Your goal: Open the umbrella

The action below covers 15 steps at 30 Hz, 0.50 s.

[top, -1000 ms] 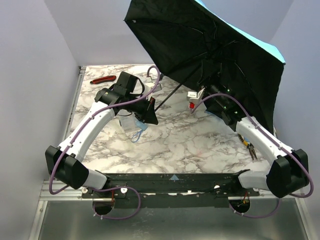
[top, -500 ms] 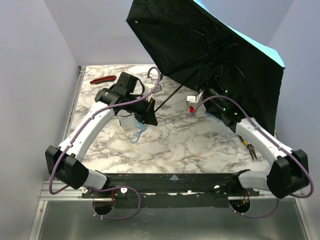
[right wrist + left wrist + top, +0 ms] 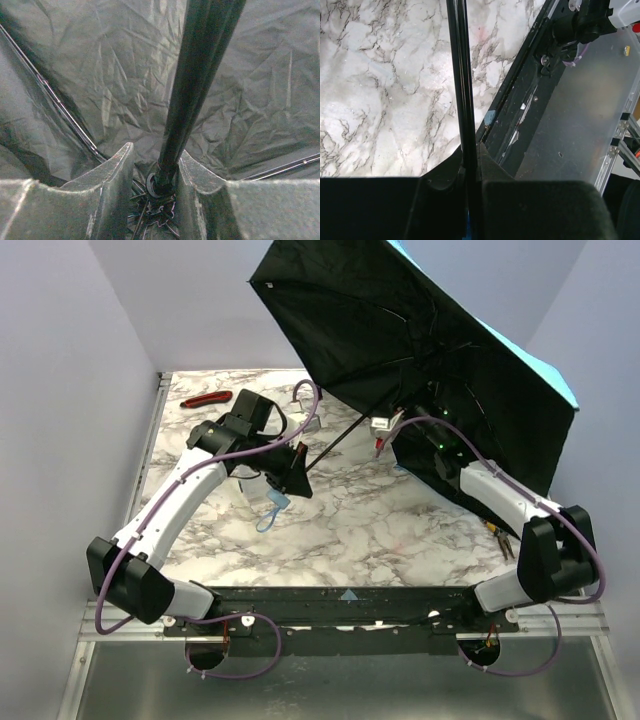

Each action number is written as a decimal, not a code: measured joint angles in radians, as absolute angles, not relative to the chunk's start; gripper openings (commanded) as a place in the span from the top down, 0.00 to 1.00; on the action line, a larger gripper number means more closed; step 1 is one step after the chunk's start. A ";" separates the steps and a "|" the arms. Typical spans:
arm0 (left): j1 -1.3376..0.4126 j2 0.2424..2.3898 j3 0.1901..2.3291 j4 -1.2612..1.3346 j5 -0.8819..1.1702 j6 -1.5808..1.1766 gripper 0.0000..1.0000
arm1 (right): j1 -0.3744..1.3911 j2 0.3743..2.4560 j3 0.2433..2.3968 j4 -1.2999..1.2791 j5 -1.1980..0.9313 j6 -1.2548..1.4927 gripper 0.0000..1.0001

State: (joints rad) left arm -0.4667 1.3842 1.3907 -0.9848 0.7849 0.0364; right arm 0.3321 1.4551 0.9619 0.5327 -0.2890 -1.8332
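**Item: umbrella** (image 3: 400, 330). Task: open it.

**Progress.**
- The canopy (image 3: 470, 390) is spread wide, its black underside facing the overhead camera and a sky-blue edge showing along the 3 o'clock side.
- Ribs are extended and the cloth looks taut.
- By the look of it, the opening itself is largely done. What seems left is making sure the slider has locked at the hub, which cannot be confirmed from here, and then letting go.

**Location.**
- The umbrella is held clear of the table (image 3: 350, 525), tilted, with the canopy toward 1 o'clock in the overhead view.
- The thin black shaft (image 3: 340, 438) slants from the hub down toward 8 o'clock.
- The small blue handle (image 3: 270, 506) and its loop hang at that lower end.

**Left gripper** (image 3: 296, 466).
- The jaws are closed tight on the lower shaft, just above the handle.
- In its wrist view the shaft (image 3: 461, 90) rises from between the jaws straight toward 12 o'clock.

**Right gripper** (image 3: 156, 152).
- It sits up under the canopy, at the 2 o'clock end of the shaft.
- The jaws are partly open and straddle the shaft (image 3: 195, 75) beside the rib hub.
- A gap shows on one side, so they surround the shaft rather than clamp it.
- The canopy cloth fills the view behind.

**Also on the table.** A red-handled tool (image 3: 205, 398) at 11 o'clock well apart from the umbrella, and pliers (image 3: 500, 537) at 4 o'clock, right by the canopy's lower edge.
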 measured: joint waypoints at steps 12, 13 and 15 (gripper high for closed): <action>-0.465 1.369 1.376 -0.942 0.709 0.062 0.99 | 0.254 1.524 1.044 0.591 -0.418 -1.822 0.93; -0.470 1.369 1.377 -0.940 0.690 0.075 0.94 | 0.254 1.534 1.060 0.593 -0.430 -1.821 0.96; -0.488 1.378 1.394 -0.946 0.637 0.099 0.89 | 0.253 1.554 1.092 0.596 -0.445 -1.822 1.00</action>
